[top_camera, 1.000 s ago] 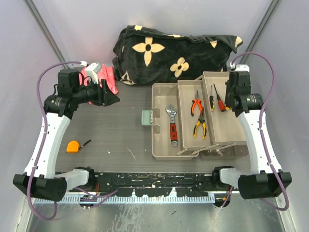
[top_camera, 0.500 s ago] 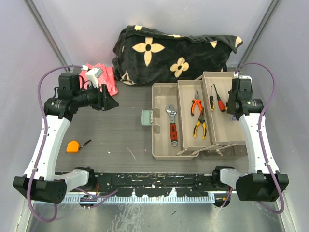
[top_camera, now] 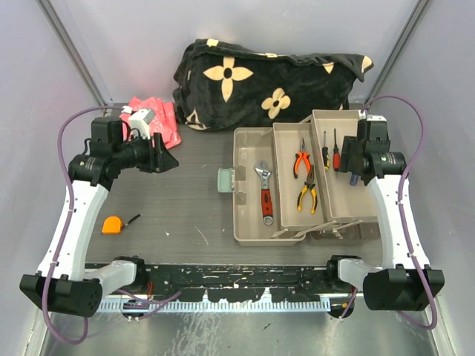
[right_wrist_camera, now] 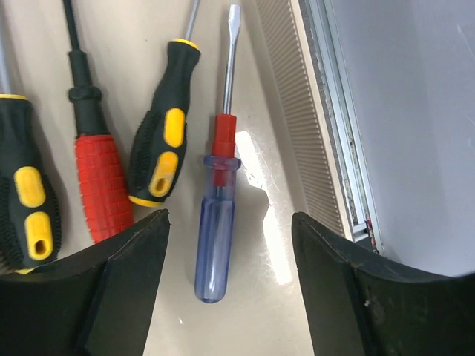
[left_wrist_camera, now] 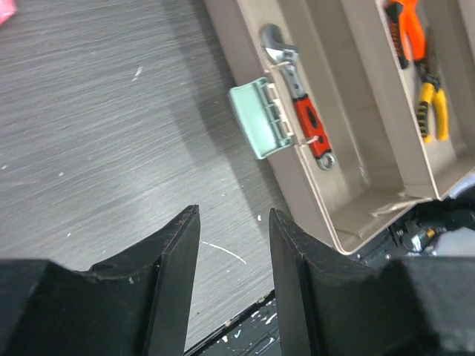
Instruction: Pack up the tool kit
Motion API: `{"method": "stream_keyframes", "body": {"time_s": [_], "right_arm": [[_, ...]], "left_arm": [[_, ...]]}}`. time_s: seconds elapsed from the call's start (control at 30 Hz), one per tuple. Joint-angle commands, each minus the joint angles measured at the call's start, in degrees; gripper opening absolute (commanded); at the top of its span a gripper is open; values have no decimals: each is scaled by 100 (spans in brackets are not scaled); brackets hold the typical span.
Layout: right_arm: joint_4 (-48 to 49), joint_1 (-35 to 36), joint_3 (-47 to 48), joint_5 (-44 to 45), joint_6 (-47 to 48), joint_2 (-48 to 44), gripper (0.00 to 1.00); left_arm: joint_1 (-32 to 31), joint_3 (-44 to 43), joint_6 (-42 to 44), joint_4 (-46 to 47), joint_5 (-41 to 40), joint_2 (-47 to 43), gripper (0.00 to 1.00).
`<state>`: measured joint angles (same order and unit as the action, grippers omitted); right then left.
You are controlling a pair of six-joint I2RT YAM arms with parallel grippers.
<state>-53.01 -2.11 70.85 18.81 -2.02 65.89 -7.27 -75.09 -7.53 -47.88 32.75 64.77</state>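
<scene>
The tool kit's toolbox [top_camera: 246, 236] lies open at the right, its beige trays folded out. A red-handled wrench [top_camera: 265, 194] [left_wrist_camera: 304, 122] lies in the left section and pliers [top_camera: 303, 178] [left_wrist_camera: 424, 81] in the middle tray. Several screwdrivers [top_camera: 331, 154] lie in the right tray. My right gripper [top_camera: 355, 176] [right_wrist_camera: 230, 219] stands open over that tray, straddling a blue-handled screwdriver [right_wrist_camera: 217, 237] that rests on the tray floor, just released. An orange tape measure [top_camera: 111, 225] sits on the table at the left. My left gripper [top_camera: 171, 158] [left_wrist_camera: 234, 215] hovers open and empty above bare table, left of the box.
A black flower-patterned blanket [top_camera: 267, 81] lies bunched at the back. A pink packet [top_camera: 159, 122] sits at the back left. The box's green latch [top_camera: 225, 180] [left_wrist_camera: 260, 122] sticks out toward the left arm. Grey walls close in on both sides.
My right gripper has opened, and the blue-handled screwdriver now lies loose in the right tray. The left arm has drifted slightly down.
</scene>
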Motion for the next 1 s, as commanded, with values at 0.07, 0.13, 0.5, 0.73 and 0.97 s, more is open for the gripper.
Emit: {"method": "stream_keyframes", "body": {"time_s": [0.07,0.13,0.5,0.73,0.97], "right_arm": [[172,-26,639,-756,-13,-577,75],[281,-25,794,-1166,32,-799,76],[450,-26,1689,-3080,-102,-1371,79],[256,-26,2046,-3226,-205,-1254,79],[229,-26,2160,-3309,-306,-1202,79]], "left_arm": [[173,178,-789,91,-2078,-323,45],[366,328,-1130,-195,-2891,-341,48],[2367,1757,-1120,-201,-3524,654,48],[3627,2182,-1356,309,-3076,1419,46],[4254,2256,-1350,314,-2982,2030,46]]}}
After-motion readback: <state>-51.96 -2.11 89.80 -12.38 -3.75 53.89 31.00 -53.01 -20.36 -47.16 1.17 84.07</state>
